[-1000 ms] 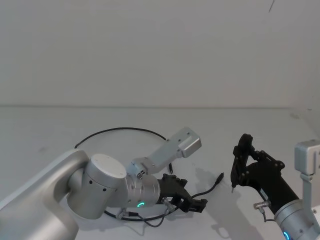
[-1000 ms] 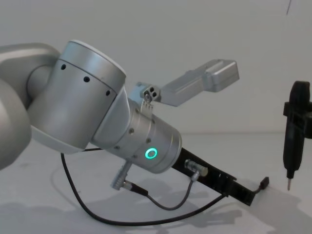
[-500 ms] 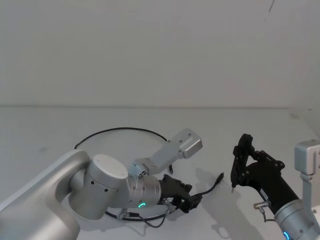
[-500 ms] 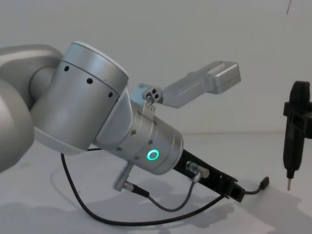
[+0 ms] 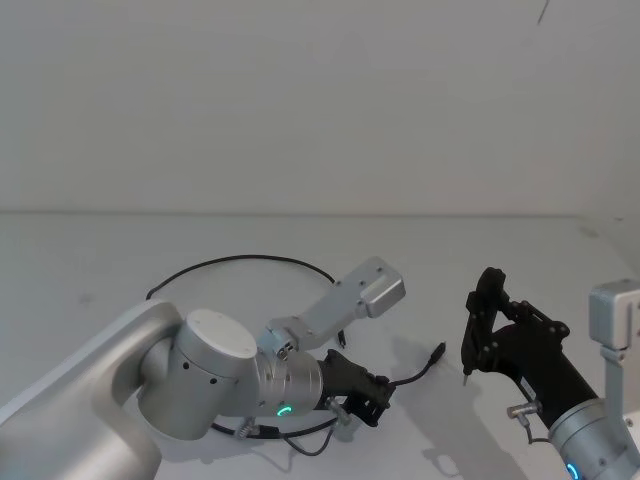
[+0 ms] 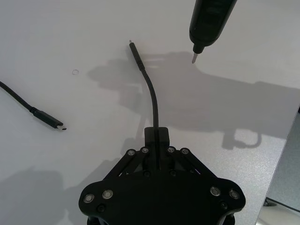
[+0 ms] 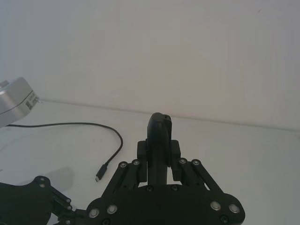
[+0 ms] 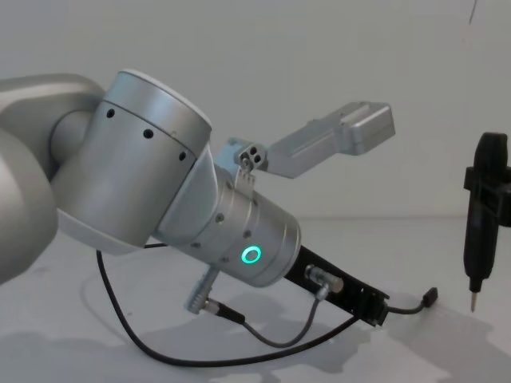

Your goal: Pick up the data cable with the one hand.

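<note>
Low over the table [image 5: 80, 260], just ahead of my left wrist, the left end effector [image 5: 375, 400] has drawn its fingers together over the past second. It now pinches the data cable [image 5: 240, 260] a short way back from one plug. In the left wrist view the cable comes straight out of the closed tips and arcs away to that plug. I judge the grasp made, with only the lift left. In the chest view the plug looks a shade higher than a second ago, though I can't say it is off the surface. The rest of the cable lies in a wide loop beyond the arm, with its other plug [image 6: 47, 117] flat on the table.

As for room, the right end effector [image 5: 495, 335] hangs parked to the right, clamped on a slim black tool [image 8: 479, 231]. The tool's tip hovers near the plug just beyond my grasp, so I would not swing that way. Straight up looks open, as does the bare stretch toward the wall. The table's right edge shows in the left wrist view, past the tool's shadow. The grey lead [image 8: 271, 339] on my wrist droops close to the cable, and I judge it could snag once the loop starts dragging.
</note>
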Robot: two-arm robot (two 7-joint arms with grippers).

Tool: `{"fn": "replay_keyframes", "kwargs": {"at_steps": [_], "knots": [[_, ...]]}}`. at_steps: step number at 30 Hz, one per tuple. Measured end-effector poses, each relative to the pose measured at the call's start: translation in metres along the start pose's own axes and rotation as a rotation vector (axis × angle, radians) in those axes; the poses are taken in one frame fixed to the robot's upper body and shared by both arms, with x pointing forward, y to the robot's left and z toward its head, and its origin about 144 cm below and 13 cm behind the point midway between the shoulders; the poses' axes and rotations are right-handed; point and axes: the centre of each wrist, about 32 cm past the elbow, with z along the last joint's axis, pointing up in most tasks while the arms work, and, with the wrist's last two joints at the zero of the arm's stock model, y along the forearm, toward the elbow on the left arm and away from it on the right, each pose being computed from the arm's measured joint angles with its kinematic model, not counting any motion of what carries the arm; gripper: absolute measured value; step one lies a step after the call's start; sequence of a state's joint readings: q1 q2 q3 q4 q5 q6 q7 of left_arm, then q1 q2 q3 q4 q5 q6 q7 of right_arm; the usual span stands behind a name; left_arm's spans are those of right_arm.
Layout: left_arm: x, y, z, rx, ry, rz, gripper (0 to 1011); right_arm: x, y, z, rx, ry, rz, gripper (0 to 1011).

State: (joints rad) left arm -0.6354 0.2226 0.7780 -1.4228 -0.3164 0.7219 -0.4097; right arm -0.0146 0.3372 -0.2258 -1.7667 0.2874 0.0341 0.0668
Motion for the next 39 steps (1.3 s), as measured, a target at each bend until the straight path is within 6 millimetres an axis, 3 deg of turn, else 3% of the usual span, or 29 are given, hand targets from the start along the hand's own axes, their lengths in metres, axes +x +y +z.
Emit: {"fn": "replay_keyframes", "kwargs": {"at_steps": [17, 39], "knots": [[0.002, 0.010, -0.007, -0.086, -0.083, 0.025, 40, 0.007, 0.005, 0.017, 0.064, 0.043, 0.038, 279], [0.029, 0.064, -0.034, -0.238, -0.243, 0.010, 40, 0.023, 0.025, 0.053, 0.167, 0.129, 0.101, 279]]}}
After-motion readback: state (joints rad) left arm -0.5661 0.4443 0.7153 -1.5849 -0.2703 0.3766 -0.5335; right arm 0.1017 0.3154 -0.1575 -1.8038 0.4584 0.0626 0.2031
